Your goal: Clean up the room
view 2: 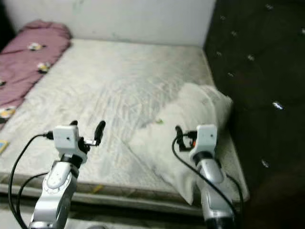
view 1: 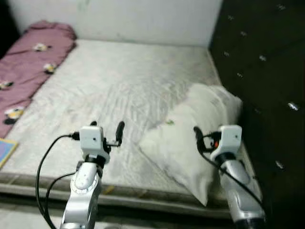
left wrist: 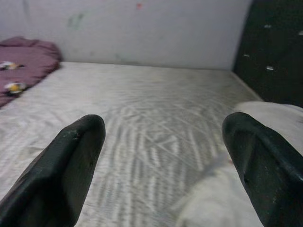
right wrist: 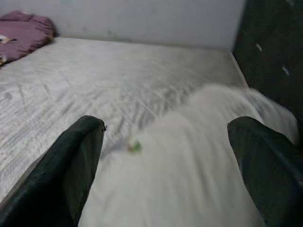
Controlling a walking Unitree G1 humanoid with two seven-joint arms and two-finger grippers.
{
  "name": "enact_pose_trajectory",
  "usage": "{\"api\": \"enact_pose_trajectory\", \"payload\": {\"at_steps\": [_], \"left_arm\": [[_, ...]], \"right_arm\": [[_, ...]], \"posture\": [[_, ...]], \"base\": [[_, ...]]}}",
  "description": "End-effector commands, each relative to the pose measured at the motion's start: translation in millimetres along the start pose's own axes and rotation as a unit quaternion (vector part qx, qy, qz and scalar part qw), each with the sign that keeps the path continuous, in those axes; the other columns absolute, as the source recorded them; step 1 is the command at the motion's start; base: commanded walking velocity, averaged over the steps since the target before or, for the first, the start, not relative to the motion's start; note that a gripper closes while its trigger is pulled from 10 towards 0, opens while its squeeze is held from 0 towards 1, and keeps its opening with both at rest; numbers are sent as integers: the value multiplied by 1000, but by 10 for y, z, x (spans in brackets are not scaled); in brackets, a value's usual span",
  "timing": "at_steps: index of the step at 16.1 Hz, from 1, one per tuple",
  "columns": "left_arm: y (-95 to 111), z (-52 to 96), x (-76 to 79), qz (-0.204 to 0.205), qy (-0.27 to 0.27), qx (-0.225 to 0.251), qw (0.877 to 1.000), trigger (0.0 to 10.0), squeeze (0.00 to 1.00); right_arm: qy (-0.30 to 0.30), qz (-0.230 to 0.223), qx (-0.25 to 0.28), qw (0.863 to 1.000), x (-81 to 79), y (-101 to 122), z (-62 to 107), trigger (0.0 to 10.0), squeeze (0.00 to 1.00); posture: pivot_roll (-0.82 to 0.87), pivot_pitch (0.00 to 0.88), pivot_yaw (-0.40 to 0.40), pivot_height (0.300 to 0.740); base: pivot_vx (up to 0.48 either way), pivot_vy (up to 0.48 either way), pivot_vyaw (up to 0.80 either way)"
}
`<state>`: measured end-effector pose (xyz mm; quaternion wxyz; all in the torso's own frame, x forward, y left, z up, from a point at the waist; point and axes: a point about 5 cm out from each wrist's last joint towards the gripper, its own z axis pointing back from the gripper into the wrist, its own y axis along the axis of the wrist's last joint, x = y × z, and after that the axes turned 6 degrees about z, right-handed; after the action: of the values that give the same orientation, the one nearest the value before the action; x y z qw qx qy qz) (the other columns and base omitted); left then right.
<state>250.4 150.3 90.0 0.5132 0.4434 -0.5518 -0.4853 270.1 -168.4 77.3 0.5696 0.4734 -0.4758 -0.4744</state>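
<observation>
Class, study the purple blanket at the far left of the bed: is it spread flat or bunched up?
Bunched up. The purple blanket lies in a rumpled heap along the mattress's left edge, with thick folds at the wall end.

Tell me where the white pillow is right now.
The white pillow lies on the right side of the bare mattress, against the dark tufted headboard. The right tool hovers open just over it.

White pillow (view 1: 190, 143), grey quilted mattress (view 1: 114, 90), maroon blanket (view 1: 28, 62) w/ yellow prints.
</observation>
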Motion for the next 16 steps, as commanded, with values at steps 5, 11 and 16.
{"api": "enact_pose_trajectory", "payload": {"at_steps": [5,11,16], "left_arm": [[-47,25,-125,-9,34,-18,999,10000,0],[-58,1,-120,-18,27,-27,999,10000,0],[-33,-31,-117,-27,16,-22,999,10000,0]], "right_arm": [[-13,5,11,1000,-67,38,-56,10000,0],[-12,13,11,1000,-45,42,-78,10000,0],[-13,14,10,1000,-36,42,-94,10000,0]], "posture": [[-35,0,-12,740],[-33,0,-13,740],[-33,0,-9,740]], "base": [[0,0,0],[0,0,0],[0,-118,0]]}}
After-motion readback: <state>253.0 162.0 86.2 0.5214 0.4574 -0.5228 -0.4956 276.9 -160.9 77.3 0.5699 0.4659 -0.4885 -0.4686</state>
